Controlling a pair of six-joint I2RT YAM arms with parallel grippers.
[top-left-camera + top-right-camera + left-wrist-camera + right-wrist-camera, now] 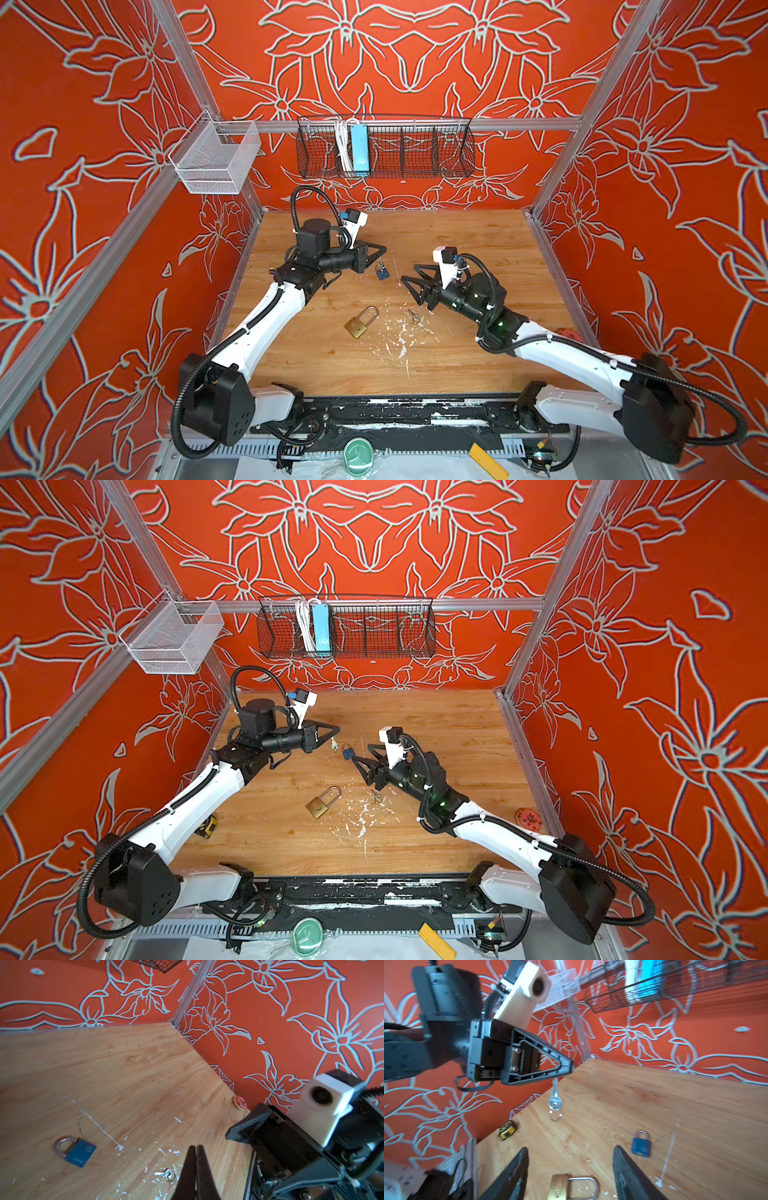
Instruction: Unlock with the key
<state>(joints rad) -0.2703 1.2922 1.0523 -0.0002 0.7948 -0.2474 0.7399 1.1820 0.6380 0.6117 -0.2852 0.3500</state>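
My left gripper (384, 249) (572, 1068) is shut on a small silver key (555, 1099) (333, 743), which hangs by its blade from the fingertips with its ring below. In the left wrist view the left gripper (196, 1146) shows closed jaws and the held key is hidden. Just beyond it a blue padlock (383, 273) (78, 1153) (641, 1146) lies on the wooden table (478, 249). A brass padlock (360, 323) (572, 1186) lies flat nearer the front. My right gripper (409, 275) (571, 1149) is open, holds nothing, and hovers above the table. A second key (412, 314) (166, 1174) lies on the table.
A yellow tape measure (507, 1130) (206, 825) lies by the left wall and an orange disc (240, 1103) (528, 818) by the right wall. A black wire basket (384, 151) hangs on the back rail and a white mesh basket (216, 158) on the left rail. White flecks (401, 336) dot the table.
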